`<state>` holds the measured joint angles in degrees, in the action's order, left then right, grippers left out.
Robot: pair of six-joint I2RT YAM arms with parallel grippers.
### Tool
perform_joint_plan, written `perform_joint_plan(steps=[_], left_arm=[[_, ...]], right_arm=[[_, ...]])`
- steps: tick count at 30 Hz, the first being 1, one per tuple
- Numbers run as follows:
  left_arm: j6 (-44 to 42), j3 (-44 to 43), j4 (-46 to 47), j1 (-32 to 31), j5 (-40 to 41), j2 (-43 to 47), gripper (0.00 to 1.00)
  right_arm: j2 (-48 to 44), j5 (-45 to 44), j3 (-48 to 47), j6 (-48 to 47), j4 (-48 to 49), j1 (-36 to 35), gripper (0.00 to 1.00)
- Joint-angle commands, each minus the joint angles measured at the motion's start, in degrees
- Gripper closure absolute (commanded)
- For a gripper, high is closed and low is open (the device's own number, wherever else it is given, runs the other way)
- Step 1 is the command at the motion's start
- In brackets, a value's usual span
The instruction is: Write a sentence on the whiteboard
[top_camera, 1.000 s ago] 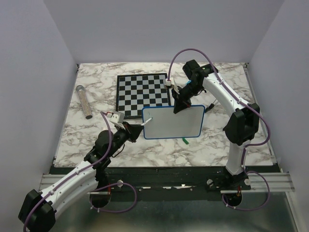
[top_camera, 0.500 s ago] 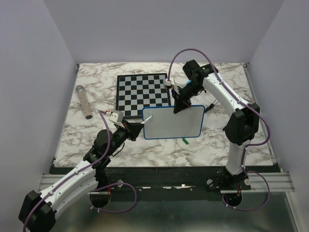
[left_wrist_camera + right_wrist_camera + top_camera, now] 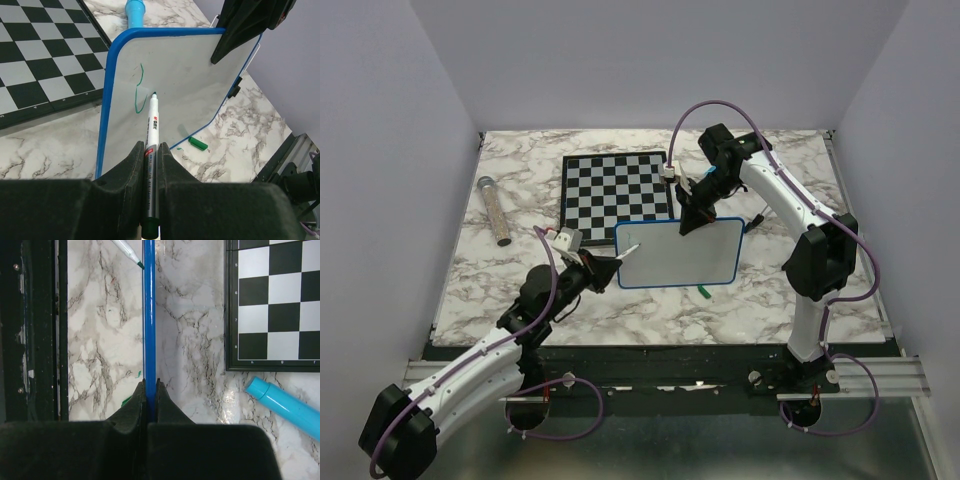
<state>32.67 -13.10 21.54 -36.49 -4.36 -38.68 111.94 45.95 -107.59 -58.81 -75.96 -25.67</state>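
Observation:
The whiteboard, white with a blue rim, stands tilted up on the marble table. My right gripper is shut on its upper rim, seen edge-on in the right wrist view between the jaws of that gripper. My left gripper is shut on a white marker, its jaws pressed on the barrel. The marker's green tip touches the board near its left edge. The sentence is only a couple of thin green strokes beside the tip.
A black-and-white checkered board lies just behind the whiteboard. A green cap lies in front of the whiteboard. A light blue marker lies behind it. A grey cylinder lies at the left.
My left wrist has shifted slightly right, and the marker tip has moved a little on the board. The right arm and the whiteboard have held still.

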Motion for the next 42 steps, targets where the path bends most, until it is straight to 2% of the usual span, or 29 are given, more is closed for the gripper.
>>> perform_joint_plan(steps=[1, 10, 23, 32, 42], left_arm=[[0.47, -0.78, 3.15, 0.19, -1.00, -1.40, 1.00], [0.03, -0.78, 2.63, 0.37, 2.25, 0.79, 1.00], [0.29, 0.10, -0.36, 2.12, 1.91, 4.66, 1.00], [0.47, -0.87, 2.97, 2.48, -5.39, -1.22, 1.00], [0.12, -1.40, 2.28, 2.39, -2.76, -0.79, 1.00]], right_arm=[[-0.23, 0.01, 1.16, -1.75, -2.70, -0.26, 0.99], [-0.32, -0.08, 1.24, -1.84, -2.79, -0.26, 1.00], [-0.14, -0.08, 1.16, -1.93, -2.87, -0.26, 0.99], [-0.06, -0.16, 1.24, -1.93, -2.96, -0.26, 0.99], [-0.06, -0.08, 1.24, -2.01, -3.05, -0.17, 1.00]])
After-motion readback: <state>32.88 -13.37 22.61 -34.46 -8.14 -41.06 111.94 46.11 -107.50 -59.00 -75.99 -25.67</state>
